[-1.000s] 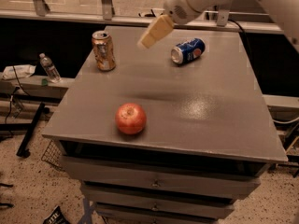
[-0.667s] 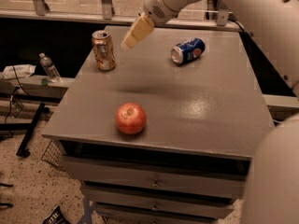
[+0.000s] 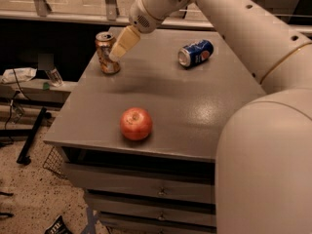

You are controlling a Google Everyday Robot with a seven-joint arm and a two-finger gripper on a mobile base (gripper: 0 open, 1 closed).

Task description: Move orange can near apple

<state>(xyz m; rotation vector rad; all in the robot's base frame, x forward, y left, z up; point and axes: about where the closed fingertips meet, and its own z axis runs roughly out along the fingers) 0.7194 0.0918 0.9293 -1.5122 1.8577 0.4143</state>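
The orange can (image 3: 104, 52) stands upright in the upper left of the frame, near the far left corner of the grey counter (image 3: 195, 111). The end effector (image 3: 117, 54) hangs just right of the can's top, pointing down and to the left. It is wide open, but I cannot tell if it touches the can. The apple (image 3: 136, 123) sits lower down in the middle of the frame, near the counter's front edge, well apart from the can. A blue can (image 3: 195, 53) lies on its side at the upper right. The big white arm (image 3: 253, 38) fills the right side.
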